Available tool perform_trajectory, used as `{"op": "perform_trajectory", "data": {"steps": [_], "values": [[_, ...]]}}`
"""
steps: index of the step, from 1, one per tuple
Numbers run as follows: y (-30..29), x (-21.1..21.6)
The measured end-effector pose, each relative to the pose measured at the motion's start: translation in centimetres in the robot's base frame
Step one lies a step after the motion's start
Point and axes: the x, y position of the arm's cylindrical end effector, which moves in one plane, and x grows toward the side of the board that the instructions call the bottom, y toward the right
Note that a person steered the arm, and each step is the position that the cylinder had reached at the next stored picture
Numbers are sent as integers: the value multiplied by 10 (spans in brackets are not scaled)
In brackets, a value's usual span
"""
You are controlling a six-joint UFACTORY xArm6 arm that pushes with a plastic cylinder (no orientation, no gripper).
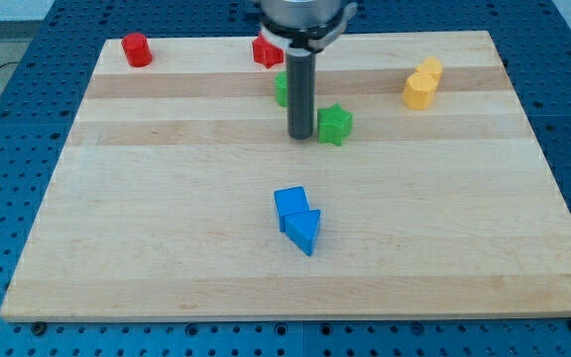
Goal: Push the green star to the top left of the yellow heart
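Observation:
The green star [335,124] lies on the wooden board [167,218] a little above centre. My tip [300,136] touches the board just left of the star, right next to it. Two yellow blocks sit together at the upper right: one lower left [418,91] and one upper right [430,69]; which is the heart I cannot tell. They are well to the right of the star and a little higher.
A second green block [282,89] is partly hidden behind the rod. A red block [266,52] lies near the top edge by the rod, a red cylinder [137,50] at the top left. Two blue blocks [296,220] touch each other below centre.

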Motion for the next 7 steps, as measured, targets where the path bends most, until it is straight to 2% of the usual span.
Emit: {"op": "perform_trajectory", "data": {"steps": [1, 3, 5, 6, 7], "values": [[-2, 15], [66, -14], [69, 2], [86, -7], [99, -32]]}}
